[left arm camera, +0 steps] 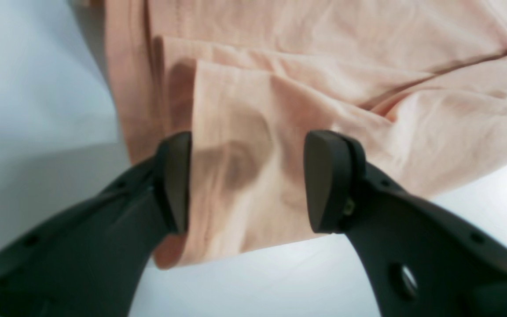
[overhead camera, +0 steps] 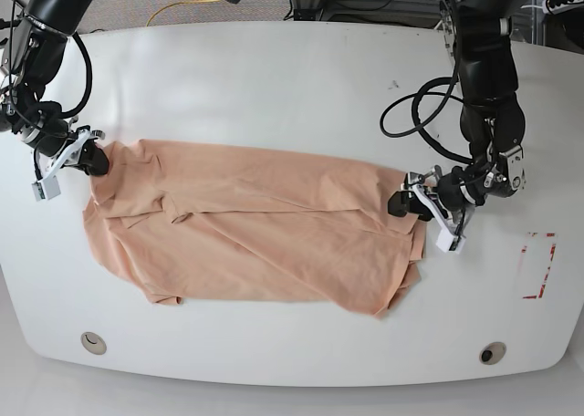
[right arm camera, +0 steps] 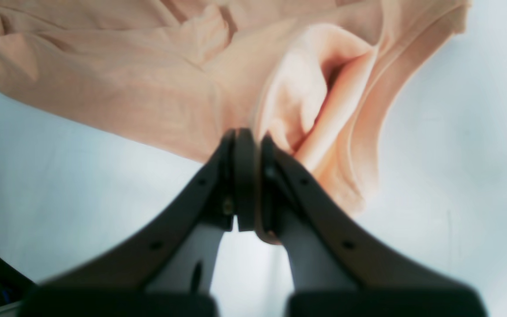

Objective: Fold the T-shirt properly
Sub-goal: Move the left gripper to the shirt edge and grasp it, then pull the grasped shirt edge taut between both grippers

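The T-shirt [overhead camera: 255,229] lies spread, loosely folded lengthwise, across the middle of the white surface [overhead camera: 274,78]. The right hand [right arm camera: 248,145] is clamped tight on a bunched edge of cloth at one end. The left hand [left arm camera: 247,180] stands wide apart over the opposite end, gripping nothing.

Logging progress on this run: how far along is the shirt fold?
Done: one lengthwise fold, the T-shirt lies as a long band across the table.
In hand: the right gripper is shut on the cloth at one end; the left gripper is open over the other end, not yet gripping.
Left: fold it crosswise into a compact stack; wrinkles remain.
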`<state>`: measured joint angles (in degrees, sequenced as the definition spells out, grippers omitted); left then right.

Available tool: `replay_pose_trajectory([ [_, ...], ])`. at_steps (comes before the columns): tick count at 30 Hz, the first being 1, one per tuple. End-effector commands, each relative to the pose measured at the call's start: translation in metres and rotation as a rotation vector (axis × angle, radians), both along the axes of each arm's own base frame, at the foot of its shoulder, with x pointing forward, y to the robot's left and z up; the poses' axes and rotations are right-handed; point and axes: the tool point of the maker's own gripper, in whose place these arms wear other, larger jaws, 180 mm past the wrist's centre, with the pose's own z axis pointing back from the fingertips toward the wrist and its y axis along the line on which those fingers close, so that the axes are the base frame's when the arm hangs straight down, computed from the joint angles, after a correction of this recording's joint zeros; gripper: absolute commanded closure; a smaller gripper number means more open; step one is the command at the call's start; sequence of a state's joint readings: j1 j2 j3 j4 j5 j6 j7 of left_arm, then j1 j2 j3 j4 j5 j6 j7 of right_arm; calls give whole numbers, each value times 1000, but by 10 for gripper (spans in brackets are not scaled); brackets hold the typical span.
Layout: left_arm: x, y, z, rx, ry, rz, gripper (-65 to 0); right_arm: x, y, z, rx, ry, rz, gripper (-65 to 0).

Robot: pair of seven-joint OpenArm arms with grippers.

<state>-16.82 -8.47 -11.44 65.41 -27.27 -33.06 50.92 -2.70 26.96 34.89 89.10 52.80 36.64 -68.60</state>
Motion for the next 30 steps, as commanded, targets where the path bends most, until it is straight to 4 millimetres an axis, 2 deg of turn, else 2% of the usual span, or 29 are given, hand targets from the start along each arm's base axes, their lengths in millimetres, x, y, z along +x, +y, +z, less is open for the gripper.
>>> replay_pose_trajectory([
  [1, 13, 1, 19, -13, -63, 2, -347, 10, -5, 19, -15, -65, 4, 0],
  [4, 13, 1, 20, -12, -64, 1, -251, 10, -5, 18, -14, -63, 3, 0],
  [9, 12, 2, 16, -9, -52, 2, -4, 10, -5, 19, -12, -64, 3, 0],
  [15, 11, 6, 16, 1, -48, 1, 0, 10, -5, 19, -12, -65, 3, 0],
  [19, -2, 19, 11, 44, -16, -8, 0, 11, -4, 21, -12, -71, 4, 0],
  [24, -1, 41, 39, 101, -63, 18, 0, 20, -6, 32, -19, -103, 6, 0],
  [30, -15, 76, 54, 165, -44, 55, 0, 33, -11, 46, -31, -141, 1, 0],
])
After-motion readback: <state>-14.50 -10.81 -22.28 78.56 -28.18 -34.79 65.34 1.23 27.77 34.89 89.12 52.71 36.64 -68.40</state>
